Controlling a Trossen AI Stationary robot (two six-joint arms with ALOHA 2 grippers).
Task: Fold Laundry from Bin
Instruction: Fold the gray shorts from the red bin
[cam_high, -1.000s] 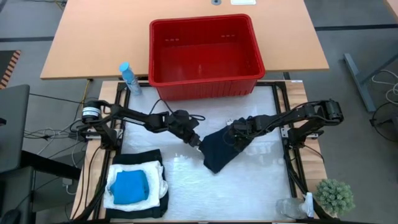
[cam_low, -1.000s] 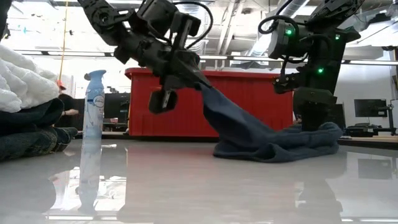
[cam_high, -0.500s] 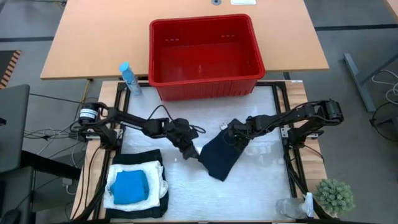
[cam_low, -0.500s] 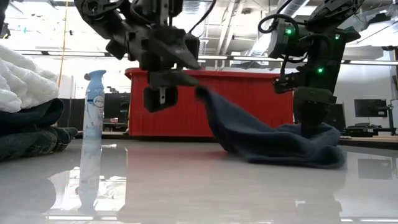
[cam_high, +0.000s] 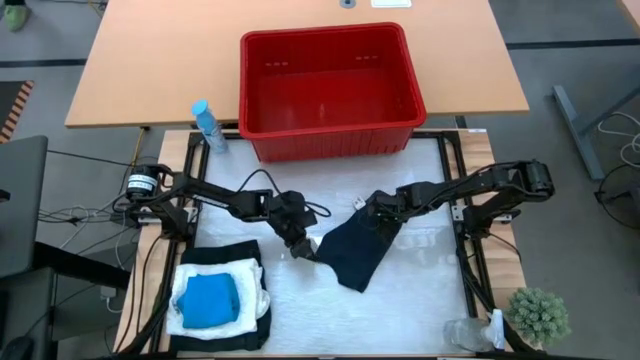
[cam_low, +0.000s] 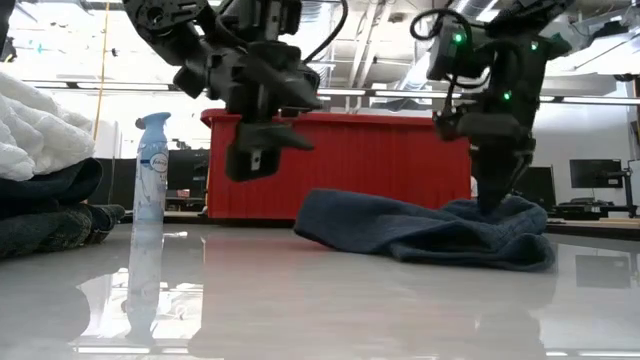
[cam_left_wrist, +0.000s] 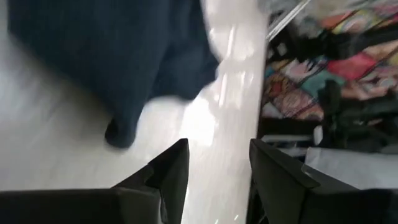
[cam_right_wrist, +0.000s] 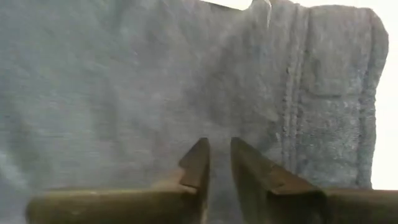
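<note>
At the near left corner of the table (cam_high: 420, 310) you had the folded stack of laundry (cam_high: 222, 300): a black garment at the bottom, a white crinkled one on it, and a small bright blue one (cam_high: 208, 299) on top. A spray bottle (cam_high: 208, 127) stood at the far left, just beside the bin (cam_high: 330, 90), which sat at the far edge with nothing visible inside.

Your left gripper (cam_high: 300, 246) hung just left of the dark blue cloth (cam_high: 355, 248), clear of the table in the low view; its fingers (cam_left_wrist: 171, 168) stood apart with only bare table between them, holding nothing. The cloth lay rumpled in the middle of the table.

Your right gripper (cam_high: 375, 214) was at the cloth's far right edge, pointing down onto it. Its fingers (cam_right_wrist: 198, 163) were parted by a narrow gap against the fabric, and you could not tell whether any fabric was pinched there.
</note>
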